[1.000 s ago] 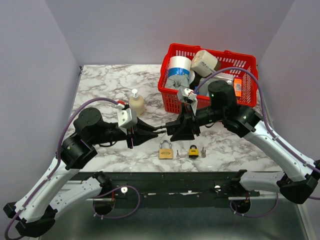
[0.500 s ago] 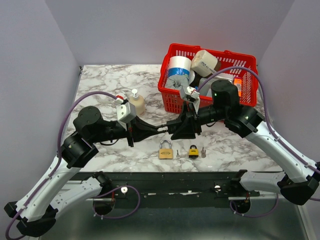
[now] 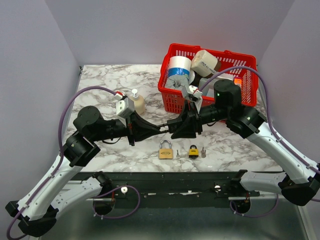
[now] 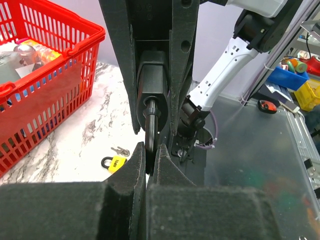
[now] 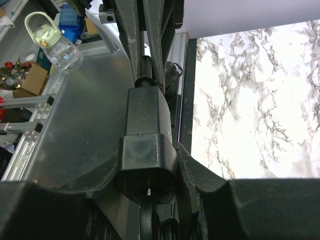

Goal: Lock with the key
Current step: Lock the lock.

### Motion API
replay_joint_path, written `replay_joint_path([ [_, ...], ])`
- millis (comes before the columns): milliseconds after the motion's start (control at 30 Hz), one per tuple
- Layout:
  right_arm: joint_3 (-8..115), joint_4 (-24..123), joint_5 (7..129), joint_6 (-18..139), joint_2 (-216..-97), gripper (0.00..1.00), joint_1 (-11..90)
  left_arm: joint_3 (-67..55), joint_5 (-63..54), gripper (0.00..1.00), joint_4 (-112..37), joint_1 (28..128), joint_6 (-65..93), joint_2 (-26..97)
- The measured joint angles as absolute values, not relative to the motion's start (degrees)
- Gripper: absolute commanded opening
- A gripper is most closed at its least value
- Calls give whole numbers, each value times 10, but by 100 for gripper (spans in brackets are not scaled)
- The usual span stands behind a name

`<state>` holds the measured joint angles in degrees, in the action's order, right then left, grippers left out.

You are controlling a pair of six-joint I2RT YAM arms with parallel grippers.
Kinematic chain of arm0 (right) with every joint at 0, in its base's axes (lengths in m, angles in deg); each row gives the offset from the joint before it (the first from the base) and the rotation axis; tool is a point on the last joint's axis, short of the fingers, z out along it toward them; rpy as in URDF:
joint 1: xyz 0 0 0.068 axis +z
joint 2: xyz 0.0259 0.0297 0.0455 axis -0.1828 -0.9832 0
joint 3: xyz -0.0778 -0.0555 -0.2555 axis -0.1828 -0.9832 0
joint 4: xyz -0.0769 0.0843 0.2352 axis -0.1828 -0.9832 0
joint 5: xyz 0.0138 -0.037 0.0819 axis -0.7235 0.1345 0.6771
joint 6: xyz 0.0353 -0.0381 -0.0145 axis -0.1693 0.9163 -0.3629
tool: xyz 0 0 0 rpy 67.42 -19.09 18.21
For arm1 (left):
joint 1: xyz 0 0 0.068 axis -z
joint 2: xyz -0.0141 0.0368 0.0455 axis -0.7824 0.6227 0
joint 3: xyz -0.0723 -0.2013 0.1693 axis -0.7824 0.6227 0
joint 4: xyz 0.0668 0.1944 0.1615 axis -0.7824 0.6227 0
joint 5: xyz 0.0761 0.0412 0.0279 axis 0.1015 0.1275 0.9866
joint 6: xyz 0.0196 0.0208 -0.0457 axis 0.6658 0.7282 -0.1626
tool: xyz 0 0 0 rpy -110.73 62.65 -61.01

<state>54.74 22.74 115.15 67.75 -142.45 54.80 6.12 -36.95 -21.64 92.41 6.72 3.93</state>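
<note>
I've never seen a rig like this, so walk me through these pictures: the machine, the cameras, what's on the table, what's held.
Two robot arms are bolted at the near edge of a marble table. The wide picture looks down from above; the other two come from cameras on each wrist. The right claw grips a black lock; the left claw pinches its shackle. On the table lie a brass padlock, a yellow padlock, a bottle and a red basket.
</note>
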Motion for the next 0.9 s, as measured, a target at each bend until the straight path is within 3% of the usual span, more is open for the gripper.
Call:
replay_joint_path([
  [900, 584, 291, 1158, 637, -1426, 1, 560, 111, -421, 0, -487, 922, -40, 77],
])
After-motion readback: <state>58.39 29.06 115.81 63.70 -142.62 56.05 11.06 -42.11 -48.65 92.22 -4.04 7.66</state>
